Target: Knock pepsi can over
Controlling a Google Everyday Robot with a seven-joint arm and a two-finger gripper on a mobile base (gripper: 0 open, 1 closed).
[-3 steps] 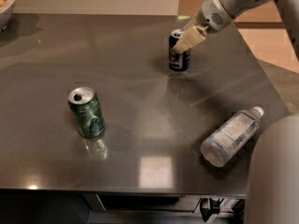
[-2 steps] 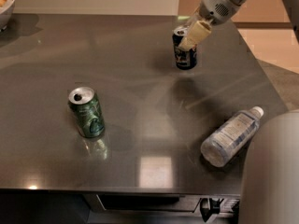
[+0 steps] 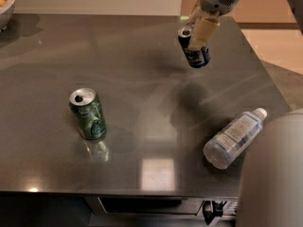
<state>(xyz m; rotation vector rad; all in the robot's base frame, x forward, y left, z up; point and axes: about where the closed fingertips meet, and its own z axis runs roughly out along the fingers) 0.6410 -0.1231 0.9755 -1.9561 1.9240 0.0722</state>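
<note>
The pepsi can (image 3: 195,55) is dark blue with a silver top and sits at the far right of the dark table (image 3: 142,79). It is tilted, with its top leaning left. My gripper (image 3: 198,34) comes down from the upper right and is shut on the can. One beige finger (image 3: 204,32) lies across the can's front, and the other is hidden behind it. The can looks slightly raised, with a shadow on the table below it.
A green can (image 3: 88,113) stands upright at the left front. A clear plastic bottle (image 3: 234,137) lies on its side at the right front near the table's edge. A bowl (image 3: 4,4) sits at the far left corner. A grey robot part (image 3: 274,174) fills the lower right.
The pepsi can has moved right and slightly up together with the gripper, and has gone from upright to tilted. The green can and the bottle have not moved.
</note>
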